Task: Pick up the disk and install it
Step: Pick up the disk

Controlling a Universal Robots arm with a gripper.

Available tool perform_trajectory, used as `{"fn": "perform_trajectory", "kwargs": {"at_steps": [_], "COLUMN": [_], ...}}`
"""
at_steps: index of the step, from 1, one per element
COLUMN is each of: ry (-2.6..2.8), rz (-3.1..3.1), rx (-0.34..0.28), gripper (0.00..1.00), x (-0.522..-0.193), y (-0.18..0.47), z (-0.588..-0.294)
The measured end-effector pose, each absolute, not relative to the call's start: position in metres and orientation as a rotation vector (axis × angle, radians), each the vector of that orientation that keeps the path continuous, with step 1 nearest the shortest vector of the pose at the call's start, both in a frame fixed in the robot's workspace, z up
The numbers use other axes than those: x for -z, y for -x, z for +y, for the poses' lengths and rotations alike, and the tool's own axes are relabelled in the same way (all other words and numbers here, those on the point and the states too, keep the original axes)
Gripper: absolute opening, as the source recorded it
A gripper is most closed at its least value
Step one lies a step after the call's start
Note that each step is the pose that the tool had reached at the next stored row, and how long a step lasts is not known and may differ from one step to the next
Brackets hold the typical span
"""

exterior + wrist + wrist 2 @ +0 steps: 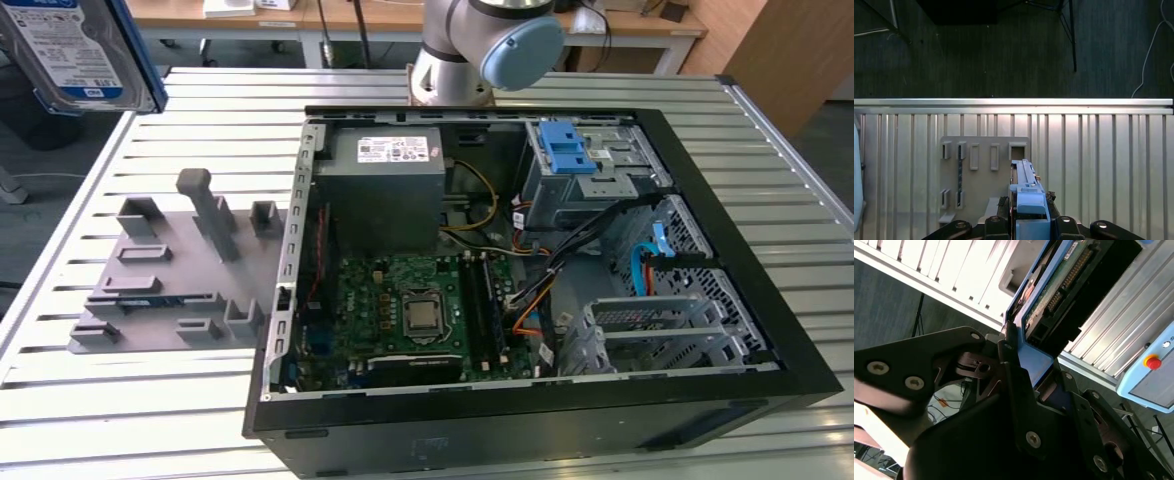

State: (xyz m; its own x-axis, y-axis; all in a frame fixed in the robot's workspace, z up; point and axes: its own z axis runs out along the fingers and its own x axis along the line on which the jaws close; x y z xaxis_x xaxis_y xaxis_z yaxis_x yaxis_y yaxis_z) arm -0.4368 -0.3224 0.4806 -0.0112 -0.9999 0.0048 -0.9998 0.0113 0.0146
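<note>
The disk [80, 50], a silver drive with a white-and-blue label and a blue carrier frame, hangs in the air at the exterior view's upper left, above the table's edge. In the second wrist view my gripper [1031, 365] is shut on the blue frame of the disk [1064, 285], whose green circuit-board side shows. In the first wrist view the disk [1024, 180] stands edge-on between the black fingers [999, 220], above the grey slotted holder [984, 170].
An open black computer case [747, 330] lies on the slatted metal table [120, 400], with a grey drive cage and blue latch [571, 155] at its back right. The grey holder [174, 270] sits left of the case. The arm's base [481, 50] stands behind the case.
</note>
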Motion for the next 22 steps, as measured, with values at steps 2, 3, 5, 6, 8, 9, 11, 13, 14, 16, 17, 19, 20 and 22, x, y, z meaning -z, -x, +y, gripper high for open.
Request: {"fn": "perform_trajectory", "kwargs": {"at_steps": [2,3,5,6,8,9,11,13,14,16,17,19,20,22], "ry": [-2.199,-2.199,-2.199,-2.199,-2.199,-2.199,-2.199,-2.199,-2.199,-2.199,-2.199,-2.199,-2.199,-2.199], "rz": [-2.224,-2.224,-2.224,-2.224,-2.224,-2.224,-2.224,-2.224,-2.224,-2.224,-2.224,-2.224,-2.224,-2.224], "rx": [0.011,0.011,0.011,0.011,0.011,0.011,0.011,0.011,0.011,0.011,0.011,0.011,0.011,0.011], "gripper": [0.36,0.36,0.36,0.36,0.36,0.36,0.36,0.36,0.36,0.36,0.36,0.36,0.36,0.36], "x": [-0.483,-0.485,-0.487,-0.489,-0.491,-0.492,-0.494,-0.497,-0.498,-0.5,-0.501,-0.504,-0.505,-0.507], "y": [0.437,0.437,0.437,0.437,0.437,0.437,0.437,0.437,0.437,0.437,0.437,0.437,0.437,0.437], "z": [-0.322,-0.322,-0.322,-0.322,-0.322,-0.322,-0.322,-0.322,-0.322,-0.322,-0.322,-0.322,-0.322,-0.322]}}
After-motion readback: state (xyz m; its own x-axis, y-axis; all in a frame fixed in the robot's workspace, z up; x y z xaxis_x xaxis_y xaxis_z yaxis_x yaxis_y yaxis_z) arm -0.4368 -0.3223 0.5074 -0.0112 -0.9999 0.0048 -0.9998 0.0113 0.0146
